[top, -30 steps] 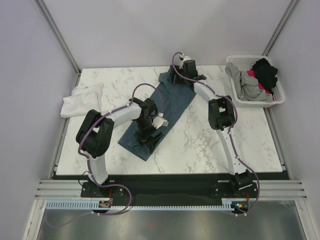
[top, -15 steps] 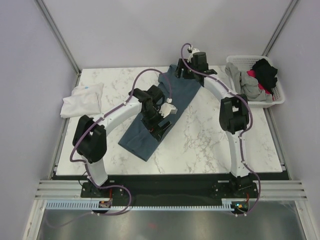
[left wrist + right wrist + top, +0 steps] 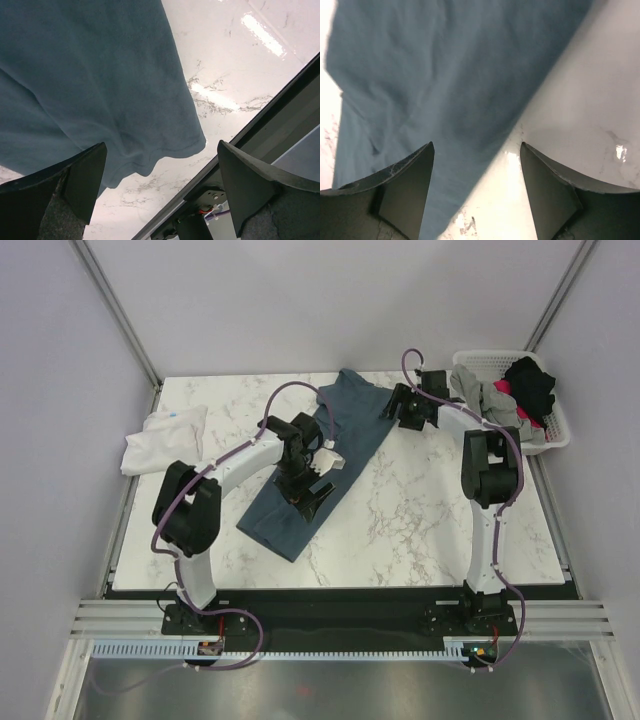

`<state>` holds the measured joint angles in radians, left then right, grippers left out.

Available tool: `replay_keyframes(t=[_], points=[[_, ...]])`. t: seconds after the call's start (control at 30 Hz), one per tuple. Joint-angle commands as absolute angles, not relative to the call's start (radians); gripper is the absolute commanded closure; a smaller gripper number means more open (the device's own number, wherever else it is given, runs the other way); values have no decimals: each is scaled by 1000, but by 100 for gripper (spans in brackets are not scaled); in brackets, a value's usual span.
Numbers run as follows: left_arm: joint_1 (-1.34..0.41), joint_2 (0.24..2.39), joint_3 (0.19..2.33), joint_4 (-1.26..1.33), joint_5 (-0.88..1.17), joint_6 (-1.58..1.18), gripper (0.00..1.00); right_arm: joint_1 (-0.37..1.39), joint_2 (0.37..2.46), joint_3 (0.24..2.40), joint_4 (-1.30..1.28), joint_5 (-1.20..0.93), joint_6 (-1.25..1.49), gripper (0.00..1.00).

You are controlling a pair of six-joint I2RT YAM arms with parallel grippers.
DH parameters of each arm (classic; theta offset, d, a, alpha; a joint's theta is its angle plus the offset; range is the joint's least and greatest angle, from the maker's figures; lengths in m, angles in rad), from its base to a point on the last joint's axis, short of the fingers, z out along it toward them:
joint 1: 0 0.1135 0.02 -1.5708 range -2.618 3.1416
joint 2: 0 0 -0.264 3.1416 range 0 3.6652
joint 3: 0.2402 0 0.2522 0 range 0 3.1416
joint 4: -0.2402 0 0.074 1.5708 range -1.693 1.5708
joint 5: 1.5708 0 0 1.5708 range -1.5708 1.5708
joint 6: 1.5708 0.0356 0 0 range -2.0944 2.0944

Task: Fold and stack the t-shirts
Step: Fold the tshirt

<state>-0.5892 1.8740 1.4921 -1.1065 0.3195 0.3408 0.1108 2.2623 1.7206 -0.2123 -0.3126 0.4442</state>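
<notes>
A slate-blue t-shirt (image 3: 330,455) lies in a long diagonal strip on the marble table (image 3: 420,520), from back centre toward the front left. My left gripper (image 3: 312,492) hovers open and empty over its lower half; the left wrist view shows the shirt's hem (image 3: 150,165) between the open jaws. My right gripper (image 3: 393,410) is open and empty by the shirt's far right edge; the right wrist view shows the shirt (image 3: 445,75) and bare marble. A folded white t-shirt (image 3: 165,438) lies at the left edge. Grey (image 3: 490,405) and black (image 3: 530,382) shirts sit in the basket.
A white lattice basket (image 3: 556,435) stands at the back right corner of the table. The table's front edge and a black rail (image 3: 260,145) show in the left wrist view. Grey walls enclose the table on three sides.
My right arm has swung right, from over the shirt's top end to its right edge. My left gripper shifted from the shirt's front end up toward its middle. The shirt now lies flatter at the top.
</notes>
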Motion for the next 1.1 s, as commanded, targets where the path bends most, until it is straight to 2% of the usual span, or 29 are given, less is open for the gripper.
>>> replay_keyframes(t=[0.0, 0.2, 0.27, 0.37, 0.6, 0.87, 1.07], points=[[-591, 1925, 1493, -1134, 302, 390, 0, 114, 2290, 1733, -198, -351, 474, 23], [-592, 2003, 1506, -1140, 330, 368, 0, 115, 2368, 1784, -187, -362, 485, 25], [-591, 2017, 1499, -1137, 345, 359, 0, 114, 2388, 1804, -178, -364, 485, 29], [-594, 2049, 1488, -1135, 379, 327, 0, 115, 2421, 1841, -163, -362, 494, 42], [-656, 2068, 1480, -1131, 422, 302, 0, 117, 2473, 1907, -150, -347, 499, 55], [-781, 2144, 1561, -1143, 492, 284, 0, 132, 2523, 1988, -133, -348, 508, 56], [-833, 2261, 1742, -1164, 522, 272, 0, 152, 2563, 2051, -106, -339, 511, 55]])
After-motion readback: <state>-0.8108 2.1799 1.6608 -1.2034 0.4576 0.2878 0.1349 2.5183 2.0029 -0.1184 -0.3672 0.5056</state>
